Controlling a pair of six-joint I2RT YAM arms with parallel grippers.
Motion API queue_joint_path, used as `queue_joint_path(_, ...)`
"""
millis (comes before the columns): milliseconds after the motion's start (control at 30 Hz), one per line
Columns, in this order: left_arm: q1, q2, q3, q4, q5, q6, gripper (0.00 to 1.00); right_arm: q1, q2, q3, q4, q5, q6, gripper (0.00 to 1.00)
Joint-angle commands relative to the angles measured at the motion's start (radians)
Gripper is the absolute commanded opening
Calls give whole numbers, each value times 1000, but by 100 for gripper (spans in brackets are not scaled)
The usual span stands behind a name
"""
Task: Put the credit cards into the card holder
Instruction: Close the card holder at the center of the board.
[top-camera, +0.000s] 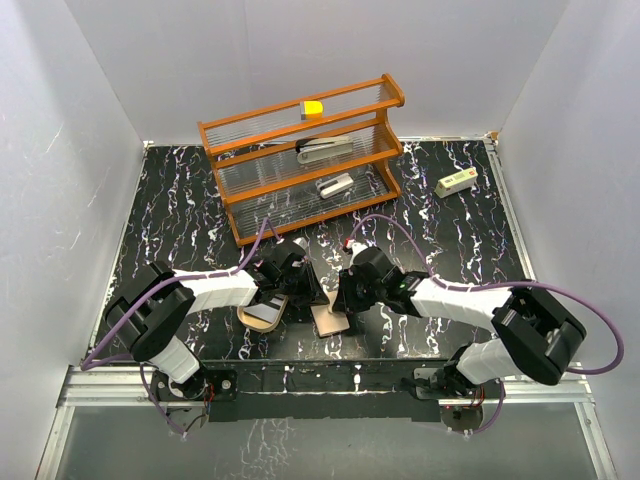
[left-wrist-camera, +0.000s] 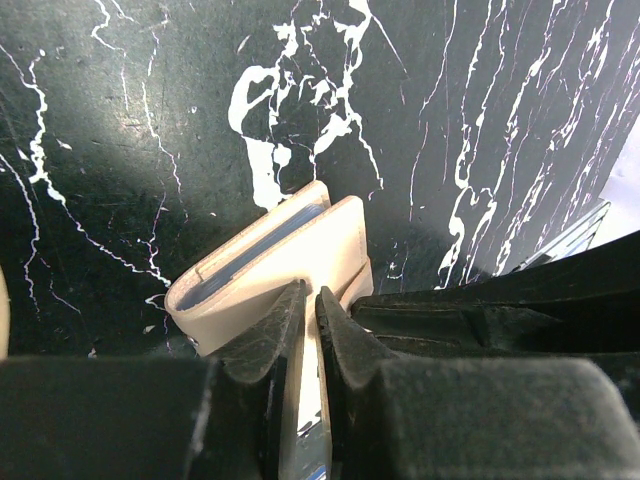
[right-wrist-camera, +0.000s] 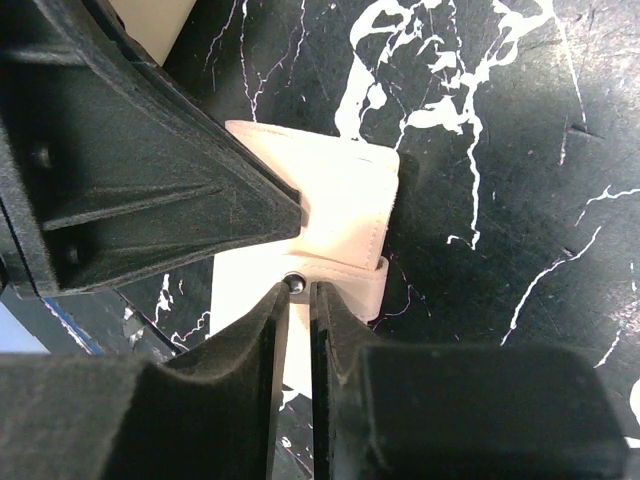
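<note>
The left claw (left-wrist-camera: 310, 295) is closed at a tan wallet. The wallet shows in the narrow slit between the two black fingers, and the fingertips hide part of it. Just beyond those fingertips, and partly under them, the small tan stitched wallet (left-wrist-camera: 270, 255) lies on the black marbled table (top-camera: 180, 200). It is tilted with its mouth towards the claw, and a dark strip shows inside its slot, though it is not clear whether that is a card. The right claw (right-wrist-camera: 297, 288) comes at the wallet from the other side. Its fingers are pinched nearly together on the edge of the wallet's flap, beside a small metal stud. The left claw fills the upper left of the right wrist view, close above the wallet. From above, both arms meet over the wallet near the front of the table. The oval tray (top-camera: 255, 318) sits on the table just to the left of the wallet, partly under the left wrist. At the back stands an orange rack (top-camera: 260, 150) with a grey stapler (top-camera: 325, 150) on one shelf. A small white box (top-camera: 455, 183) lies far to the right.
</note>
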Motion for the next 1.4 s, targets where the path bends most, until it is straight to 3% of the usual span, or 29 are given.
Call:
queue_joint_path(0,-8,25,-22,-133,-70,21,9,6,12,45,-11,11,-20,13)
queue_joint_path(800,-8,12,-35,-134,-77,16,9,6,26,136,-114,49,1,20)
queue_joint_path(1367,-9,28,-31,-120,-66,14,9,5,85,167,-134,63,-36,17)
